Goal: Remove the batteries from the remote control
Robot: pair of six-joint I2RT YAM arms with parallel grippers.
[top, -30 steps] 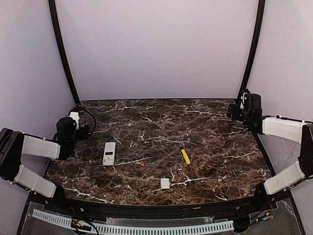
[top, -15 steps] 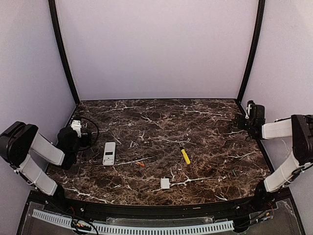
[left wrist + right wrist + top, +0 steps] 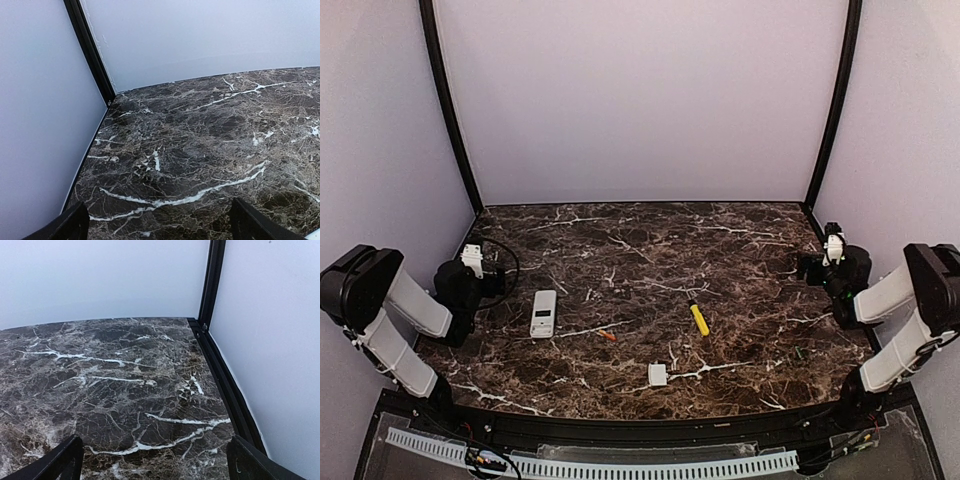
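While left claw (image 3: 159, 226) and right claw (image 3: 153, 460) gape released, remote control (image 3: 543, 313) lies nearer left claw

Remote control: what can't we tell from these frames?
remote control: top view, too small to see whether its compartment is open or empty.
orange-red battery, dark greenish battery: top view, mere specks; type unreadable.
Both wrist views: the table and walls show; every object lies outside the frame, save a corner of the remote control in the left one.
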